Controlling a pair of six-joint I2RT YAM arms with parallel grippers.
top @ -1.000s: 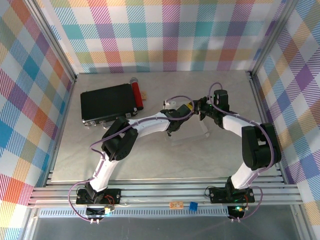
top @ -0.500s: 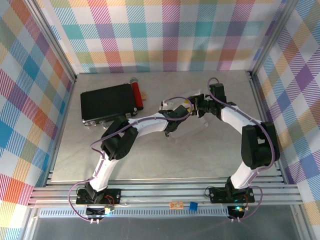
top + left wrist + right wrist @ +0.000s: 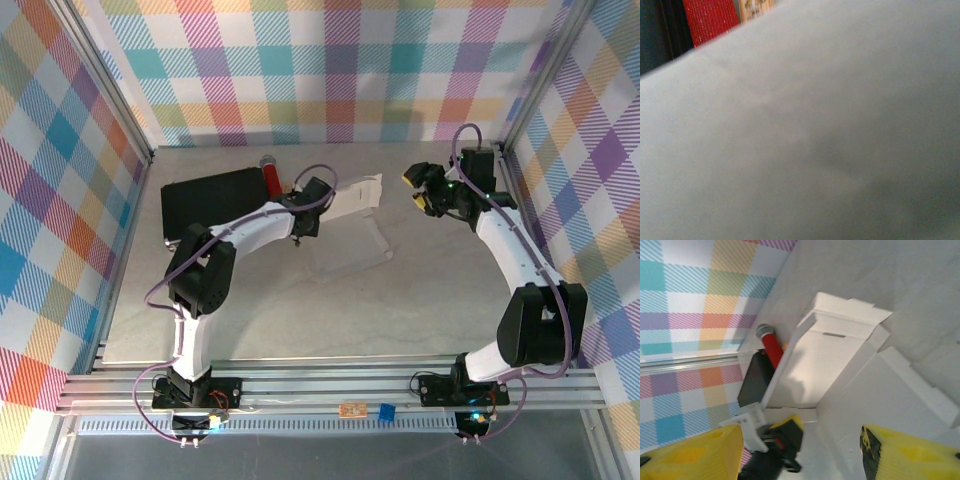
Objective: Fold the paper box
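Upper centre of the top view, the paper box [image 3: 356, 193] lies on the table [image 3: 250, 310] with one white panel tilted up and the rest flat toward the middle. Left gripper [image 3: 322, 205] is clenched on the raised panel's edge, just right of the black case [image 3: 215, 203] and red cylinder [image 3: 272, 178]. Right gripper [image 3: 418, 190] hangs released at upper right, yellow fingers [image 3: 695, 455] spread, apart from the box

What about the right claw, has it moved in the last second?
Yes. The right claw has drawn back from the paper box, rightward and farther out, closer to the far right corner post.
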